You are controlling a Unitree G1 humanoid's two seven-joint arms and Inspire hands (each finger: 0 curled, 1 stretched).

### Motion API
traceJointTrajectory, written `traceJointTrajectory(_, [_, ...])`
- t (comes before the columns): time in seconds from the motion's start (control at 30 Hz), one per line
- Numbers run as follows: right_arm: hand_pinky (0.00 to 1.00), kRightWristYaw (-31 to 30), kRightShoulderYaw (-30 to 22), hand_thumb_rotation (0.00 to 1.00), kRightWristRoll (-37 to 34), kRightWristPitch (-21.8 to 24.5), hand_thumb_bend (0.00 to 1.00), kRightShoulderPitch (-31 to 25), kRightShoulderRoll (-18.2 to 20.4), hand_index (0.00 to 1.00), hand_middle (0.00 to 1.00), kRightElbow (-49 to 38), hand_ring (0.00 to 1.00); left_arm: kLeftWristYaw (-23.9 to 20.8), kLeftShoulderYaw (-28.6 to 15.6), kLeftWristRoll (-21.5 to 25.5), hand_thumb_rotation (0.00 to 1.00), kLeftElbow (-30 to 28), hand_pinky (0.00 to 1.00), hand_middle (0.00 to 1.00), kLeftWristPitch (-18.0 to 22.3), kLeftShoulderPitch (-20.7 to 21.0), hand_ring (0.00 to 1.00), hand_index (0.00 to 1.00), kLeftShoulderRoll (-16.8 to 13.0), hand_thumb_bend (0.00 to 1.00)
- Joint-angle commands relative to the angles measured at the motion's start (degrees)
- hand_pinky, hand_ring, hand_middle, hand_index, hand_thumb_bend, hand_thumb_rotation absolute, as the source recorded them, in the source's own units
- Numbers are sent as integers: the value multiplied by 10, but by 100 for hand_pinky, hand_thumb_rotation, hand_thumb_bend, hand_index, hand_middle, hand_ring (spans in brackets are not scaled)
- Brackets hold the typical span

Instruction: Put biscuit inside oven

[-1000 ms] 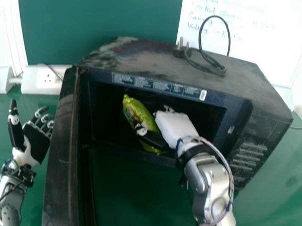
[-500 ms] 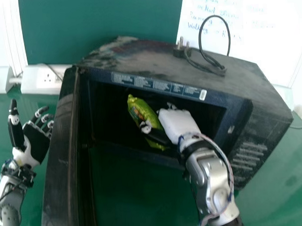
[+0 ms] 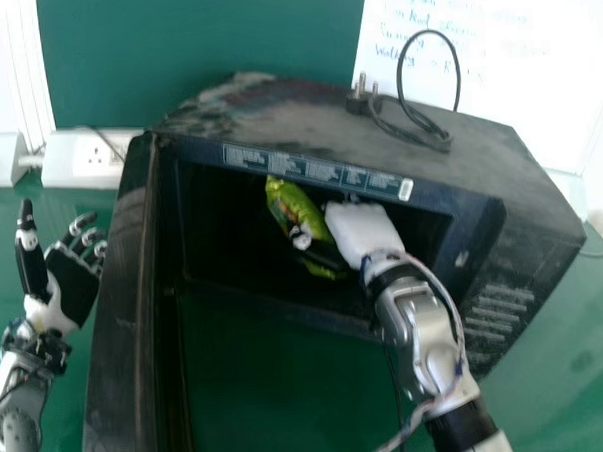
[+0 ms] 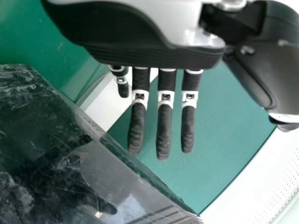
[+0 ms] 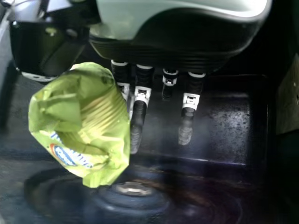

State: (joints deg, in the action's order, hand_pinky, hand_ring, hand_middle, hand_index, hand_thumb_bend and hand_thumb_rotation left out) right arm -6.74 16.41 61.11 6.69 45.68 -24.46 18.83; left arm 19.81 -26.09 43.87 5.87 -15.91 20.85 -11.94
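Background: green panel [image 3: 203,40]
Oven [image 3: 297,116]: open
Biscuit packet [image 3: 287,200]: inside
Right hand [image 3: 363,231]: pinching packet
Left hand [image 3: 74,286]: released, fingers extended

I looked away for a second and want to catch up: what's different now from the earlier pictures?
The right robot hand has moved farther into the oven and a little to the robot's right, carrying the green packet with it. It hasn't let go. The left robot hand, oven and open door stayed put.
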Motion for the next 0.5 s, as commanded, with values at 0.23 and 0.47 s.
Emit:
traceJointTrajectory(0.23, [54,110,33,0,-24,-21,52,71,7,50,45,132,48,3,-4,1,8,-5,24,42,1,-8,33,49,-2,52])
traceJointTrajectory(0.47, [54,126,63,0,-32,-14,52,119,13,52,46,210,47,6,-4,2,8,-2,24,41,-1,-7,32,49,-3,52])
